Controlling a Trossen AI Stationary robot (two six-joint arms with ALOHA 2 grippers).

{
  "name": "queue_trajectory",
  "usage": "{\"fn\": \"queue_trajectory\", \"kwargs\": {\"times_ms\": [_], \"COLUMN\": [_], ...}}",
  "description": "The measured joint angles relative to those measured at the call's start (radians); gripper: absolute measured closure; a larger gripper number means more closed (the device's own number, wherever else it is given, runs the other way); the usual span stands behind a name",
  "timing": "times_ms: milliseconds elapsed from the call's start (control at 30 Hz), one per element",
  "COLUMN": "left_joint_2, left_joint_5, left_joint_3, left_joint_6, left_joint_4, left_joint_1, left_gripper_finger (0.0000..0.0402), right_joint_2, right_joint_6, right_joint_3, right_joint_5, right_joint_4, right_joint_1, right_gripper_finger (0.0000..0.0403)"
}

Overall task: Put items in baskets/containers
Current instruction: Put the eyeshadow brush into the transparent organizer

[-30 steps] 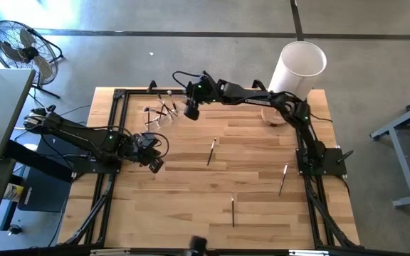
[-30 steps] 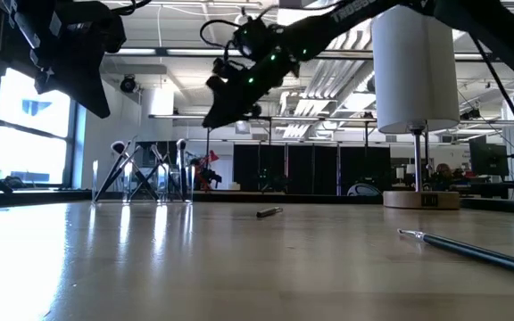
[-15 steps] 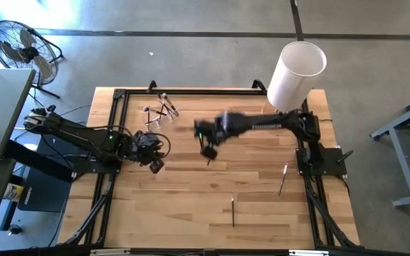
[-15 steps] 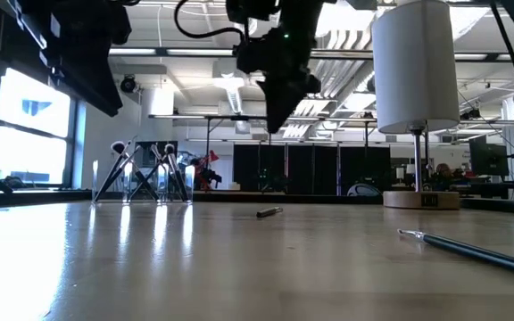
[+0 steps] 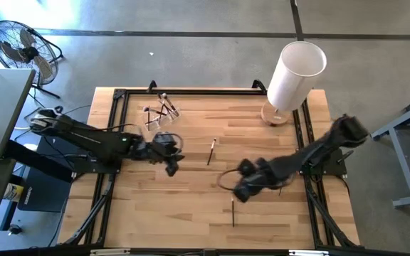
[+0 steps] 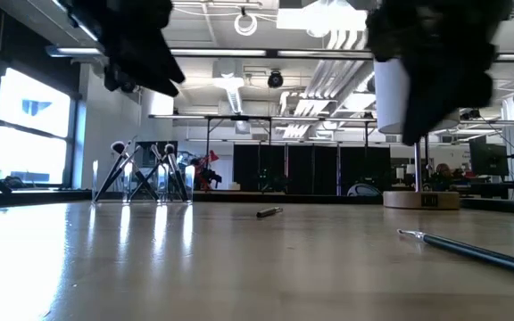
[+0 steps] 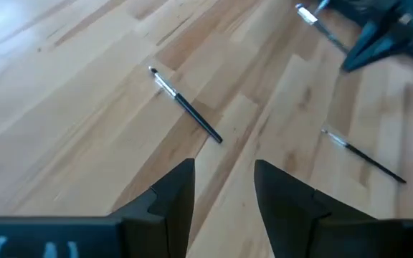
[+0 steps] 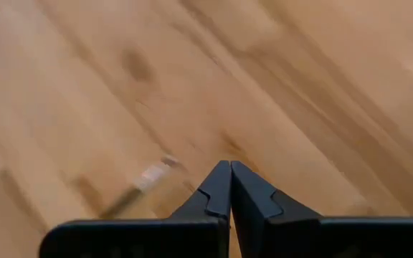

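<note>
Wooden desk (image 5: 191,206) held three loose brushes; the right claw (image 5: 242,190), fingers together and empty, should part above the nearest brush (image 5: 233,212), while the left claw (image 5: 171,165) hovered parted.

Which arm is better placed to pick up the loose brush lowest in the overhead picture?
The right. The right gripper hangs just beside that brush, though its fingers are shut. The left gripper, open, is farther off, nearer the uppermost brush.
</note>
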Motion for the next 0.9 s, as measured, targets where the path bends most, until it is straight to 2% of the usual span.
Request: {"fn": "queue_trajectory", "kwargs": {"times_ms": [167, 267, 500, 600, 767, 900], "left_joint_2": [0.225, 0.347, 0.603, 0.699, 0.821, 0.893], "left_joint_5": [0.057, 0.059, 0.114, 0.143, 0.198, 0.248], "left_joint_3": [0.17, 0.314, 0.628, 0.733, 0.859, 0.914], "left_joint_6": [-0.003, -0.031, -0.089, -0.091, -0.072, -0.077], "left_joint_4": [-0.071, -0.161, -0.375, -0.378, -0.378, -0.414], "left_joint_1": [0.081, 0.129, 0.247, 0.288, 0.343, 0.375], "left_gripper_finger": [0.0259, 0.0259, 0.0259, 0.0259, 0.0259, 0.0259], "right_joint_2": [-0.207, -0.317, -0.517, -0.578, -0.644, -0.671], "right_joint_6": [0.188, 0.227, 0.152, 0.11, 0.064, 0.036], "right_joint_3": [-0.202, -0.296, -0.439, -0.482, -0.529, -0.542], "right_joint_5": [0.063, 0.078, 0.081, 0.095, 0.095, 0.08], "right_joint_4": [0.001, 0.003, 0.008, 0.009, 0.009, 0.004], "right_joint_1": [0.1, 0.131, 0.134, 0.134, 0.134, 0.134], "right_gripper_finger": [0.0401, 0.0401, 0.0401, 0.0402, 0.0402, 0.0401]}}
